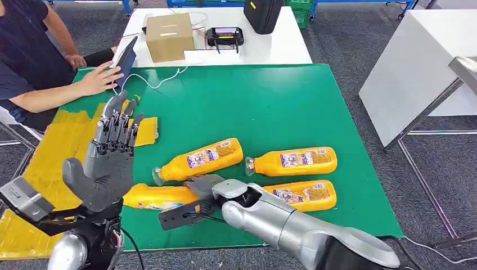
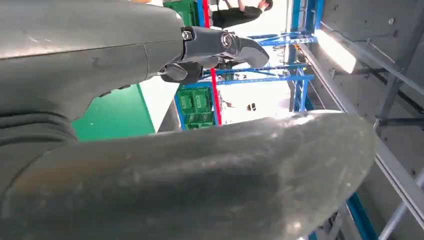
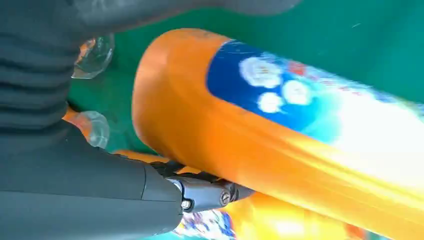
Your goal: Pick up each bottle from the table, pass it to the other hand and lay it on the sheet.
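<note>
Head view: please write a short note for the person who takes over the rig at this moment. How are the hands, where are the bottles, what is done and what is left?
Left hand: raised over the yellow sheet, open, holding nothing.
Right hand: down at the near left bottle, fingers around it; a firm grip cannot be confirmed.
Other bottles: the near right bottle and two far bottles lie on the green mat.
Done: no bottle is seen on the sheet.
Left: lift the near left bottle, pass it to the left hand, lay it on the sheet, then the other three.
</note>
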